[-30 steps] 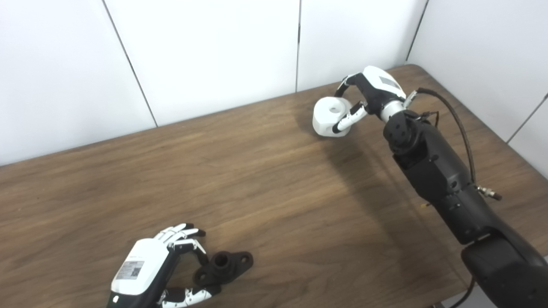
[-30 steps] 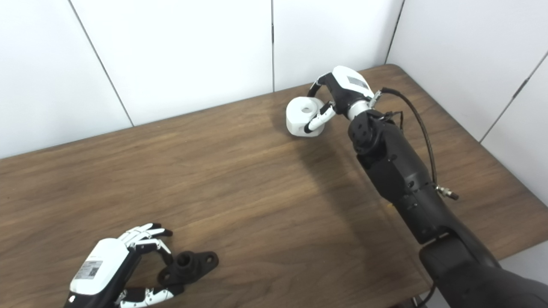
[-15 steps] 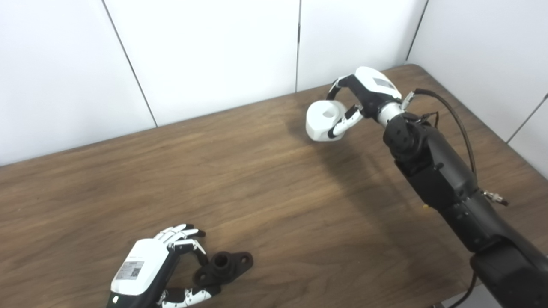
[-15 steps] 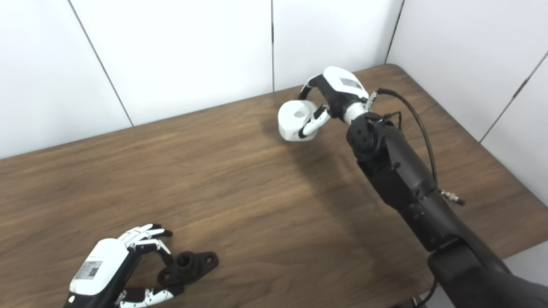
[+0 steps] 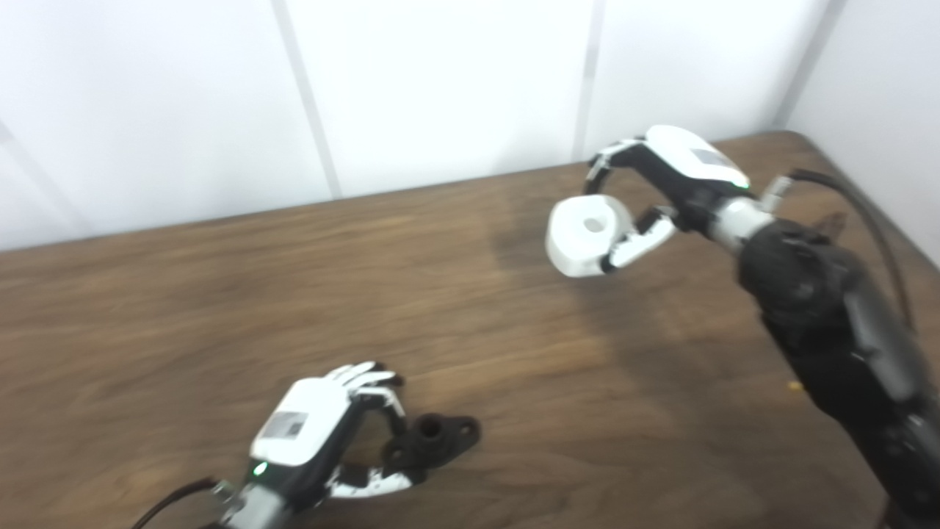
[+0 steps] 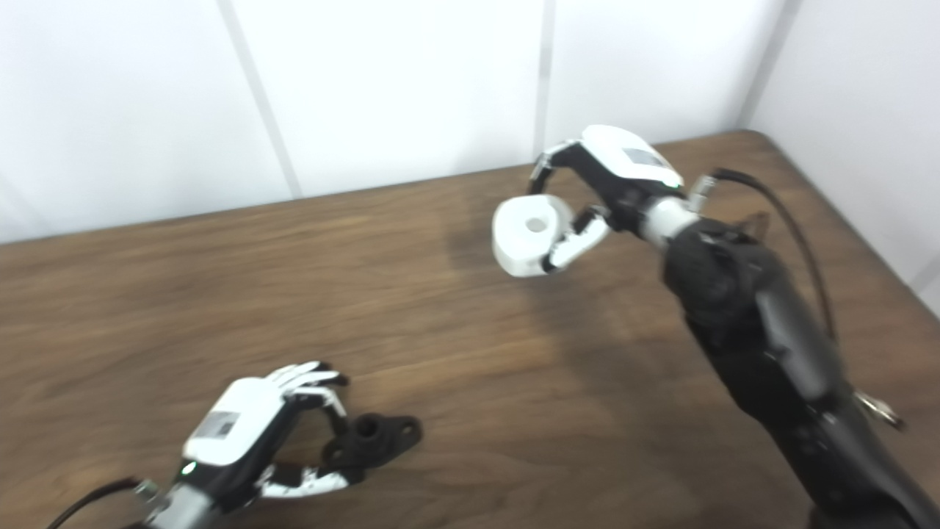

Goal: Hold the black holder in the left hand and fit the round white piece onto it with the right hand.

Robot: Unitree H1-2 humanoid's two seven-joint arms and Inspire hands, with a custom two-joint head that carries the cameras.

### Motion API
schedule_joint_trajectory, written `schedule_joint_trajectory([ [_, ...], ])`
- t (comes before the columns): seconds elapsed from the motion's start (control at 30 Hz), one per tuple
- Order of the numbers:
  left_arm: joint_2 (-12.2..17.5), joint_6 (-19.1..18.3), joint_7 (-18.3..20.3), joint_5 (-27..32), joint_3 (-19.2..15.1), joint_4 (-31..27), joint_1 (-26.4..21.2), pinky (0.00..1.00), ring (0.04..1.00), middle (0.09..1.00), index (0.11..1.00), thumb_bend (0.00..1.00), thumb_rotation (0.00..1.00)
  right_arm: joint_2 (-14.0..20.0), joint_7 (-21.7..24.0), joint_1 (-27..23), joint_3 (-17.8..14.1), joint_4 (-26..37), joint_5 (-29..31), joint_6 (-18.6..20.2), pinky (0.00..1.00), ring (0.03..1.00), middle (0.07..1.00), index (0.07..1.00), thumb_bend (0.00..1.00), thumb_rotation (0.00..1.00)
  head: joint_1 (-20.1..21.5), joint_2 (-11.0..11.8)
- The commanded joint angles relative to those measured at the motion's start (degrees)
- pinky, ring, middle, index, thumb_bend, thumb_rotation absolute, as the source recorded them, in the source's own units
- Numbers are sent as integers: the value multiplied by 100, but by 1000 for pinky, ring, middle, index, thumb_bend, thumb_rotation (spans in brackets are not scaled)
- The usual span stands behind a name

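Both pickups look done or nearly so; the fitting itself is not yet begun. In the upper right of the frame the right hand (image 5: 672, 187) has its fingers and thumb clamped around the round white piece (image 5: 585, 234), apparently clear of the wooden table (image 5: 220, 294). At lower left the left hand (image 5: 323, 433) curls its fingers onto the black holder (image 5: 433, 439), which seems to rest on the table; blur hides how firm that grip is. The two parts are well apart.

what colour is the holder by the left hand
Black all over, matte. The holder shows best in the right eye view, at the left hand's fingers.
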State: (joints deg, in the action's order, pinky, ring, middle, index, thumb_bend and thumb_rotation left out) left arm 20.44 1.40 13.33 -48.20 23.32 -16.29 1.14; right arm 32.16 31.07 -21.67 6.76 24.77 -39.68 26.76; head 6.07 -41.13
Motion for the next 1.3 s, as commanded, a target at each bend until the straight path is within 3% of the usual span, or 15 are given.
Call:
schedule_joint_trajectory([
  [0.0, 37, -426, 623, -285, 178, 271, 204, 884, 892, 818, 487, 522, 54, -40, 158, -136, -181, 365, -140, 12, 895, 884, 809, 483, 525, 141, -58, -43],
  [0.37, -73, -610, 698, -342, 265, 172, 127, 882, 888, 816, 487, 522, 53, -595, 1057, 175, -395, 1368, -388, 14, 900, 890, 806, 483, 525, 138, -258, -324],
  [0.6, -130, -646, 696, -402, 292, 102, 102, 873, 884, 809, 486, 523, 53, -946, 1534, 318, -510, 1689, -492, 14, 990, 908, 808, 483, 525, 137, -472, -436],
  [0.77, -177, -678, 735, -384, 299, 119, 70, 876, 883, 809, 486, 523, 52, -1277, 1921, 315, -558, 1848, -707, 15, 1000, 910, 805, 483, 525, 138, -546, -537],
  [1.27, -291, -826, 919, -583, 387, 34, -15, 866, 879, 812, 486, 523, 54, -1757, 2207, 439, -369, 1953, -893, 2, 1000, 905, 804, 482, 525, 140, -634, -622],
])
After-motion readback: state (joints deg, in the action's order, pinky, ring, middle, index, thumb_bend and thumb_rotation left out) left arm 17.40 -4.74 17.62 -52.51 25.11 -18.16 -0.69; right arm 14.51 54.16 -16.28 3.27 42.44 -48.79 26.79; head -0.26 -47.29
